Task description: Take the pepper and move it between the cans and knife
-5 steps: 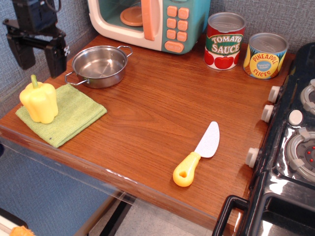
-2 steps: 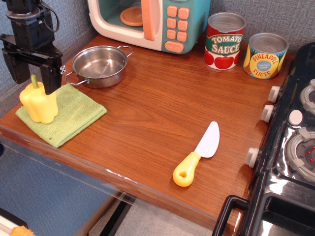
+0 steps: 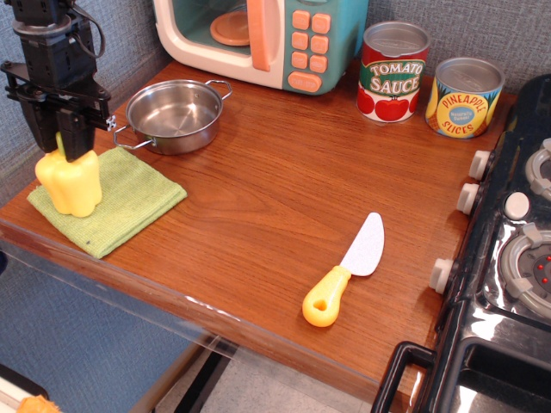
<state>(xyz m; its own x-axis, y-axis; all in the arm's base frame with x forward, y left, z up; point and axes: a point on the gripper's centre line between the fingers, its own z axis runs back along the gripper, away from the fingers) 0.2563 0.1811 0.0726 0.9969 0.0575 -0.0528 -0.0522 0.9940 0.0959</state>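
End effector point(image 3: 58, 142) now lowered onto top of pepper point(image 3: 69, 182), fingers point(image 3: 76, 142) drawn in around stem; a second ago wide apart and well above, then straddling stem. Appears clenched on pepper's crown, though contact partly hidden behind finger. Pepper upright on green cloth point(image 3: 129, 200) at table's point(image 3: 258, 198) left edge, position unchanged across views, not yet lifted. Steel pot point(image 3: 175, 114) just beyond cloth, near end effector. Cans point(image 3: 429, 82) at far right against wall; knife point(image 3: 349, 267) near front right, blade toward cans, both undisturbed. Bare wood between cans and knife, well apart from pepper. Judged stage: grasp just closed, approach done; lift yet to come.
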